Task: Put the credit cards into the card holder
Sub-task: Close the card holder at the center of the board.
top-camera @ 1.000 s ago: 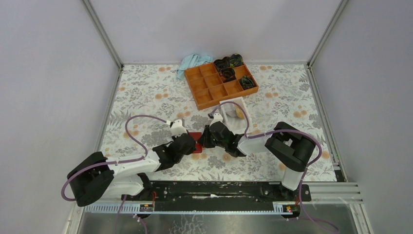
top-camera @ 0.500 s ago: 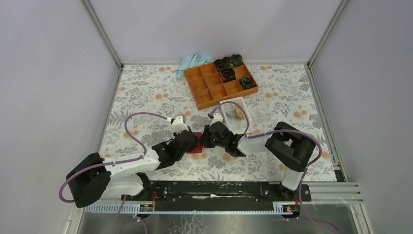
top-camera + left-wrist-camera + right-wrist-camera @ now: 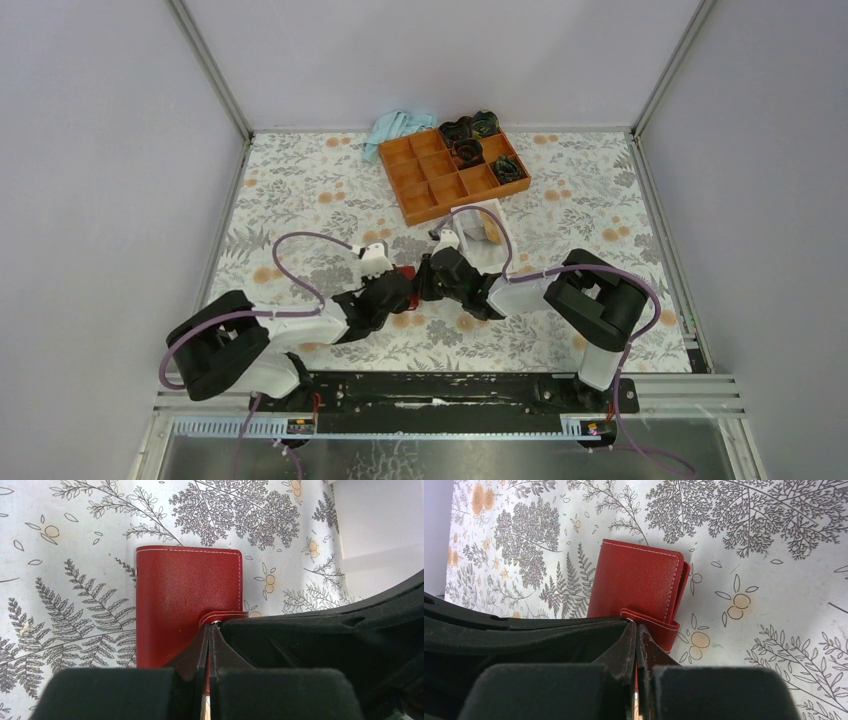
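Observation:
The card holder [image 3: 187, 605] is a dark-red wallet lying folded shut on the flowered table, also seen in the right wrist view [image 3: 636, 585] and almost hidden from above [image 3: 405, 272]. Its snap tab [image 3: 227, 616] wraps over one edge. My left gripper [image 3: 210, 629] is shut with its tips against the tab's snap. My right gripper [image 3: 635, 626] is shut too, its tips at the tab [image 3: 651, 625] from the opposite side. I cannot tell whether either pinches the tab. A tan-gold patch [image 3: 492, 232] shows in a whitish box, too small to tell as credit cards.
The whitish clear box [image 3: 478, 240] stands just behind the right gripper. Behind it is an orange compartment tray [image 3: 436, 213] with dark items [image 3: 468, 150] in its far cells. A light blue cloth [image 3: 395, 128] lies by the back wall.
My left gripper has slid slightly right and forward over the card holder beside the right gripper, and its fingers have stayed shut. The right arm has stayed still.

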Robot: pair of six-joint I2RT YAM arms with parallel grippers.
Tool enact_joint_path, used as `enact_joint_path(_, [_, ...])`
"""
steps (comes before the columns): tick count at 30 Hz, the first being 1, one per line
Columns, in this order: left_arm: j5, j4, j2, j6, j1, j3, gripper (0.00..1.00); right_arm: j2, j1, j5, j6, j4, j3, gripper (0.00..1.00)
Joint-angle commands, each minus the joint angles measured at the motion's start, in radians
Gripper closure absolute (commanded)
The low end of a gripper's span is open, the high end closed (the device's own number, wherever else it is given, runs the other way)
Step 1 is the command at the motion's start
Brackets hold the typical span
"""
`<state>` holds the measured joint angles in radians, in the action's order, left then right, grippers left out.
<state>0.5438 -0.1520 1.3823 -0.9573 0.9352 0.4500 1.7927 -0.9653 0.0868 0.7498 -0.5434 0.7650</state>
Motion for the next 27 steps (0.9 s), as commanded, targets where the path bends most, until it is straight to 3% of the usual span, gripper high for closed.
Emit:
enact_joint_path(1, [0.013,0.001,-0.038,-0.006,-0.001,-0.028,1.00,0.013,-0.017,-0.039,-0.009,0.023,0.016,1.00])
enact_joint_path(13, [0.023,0.100,-0.244,-0.001,0.004,-0.011,1.00,0.018,-0.017,-0.040,-0.007,0.020,0.016,1.00])
enact_joint_path(21, [0.028,0.063,-0.206,-0.001,0.005,-0.022,1.00,0.016,-0.018,-0.039,-0.007,0.025,0.020,1.00])
enact_joint_path(27, [-0.008,-0.036,0.008,-0.001,0.007,-0.019,1.00,0.025,-0.017,-0.049,-0.004,0.023,0.023,1.00])
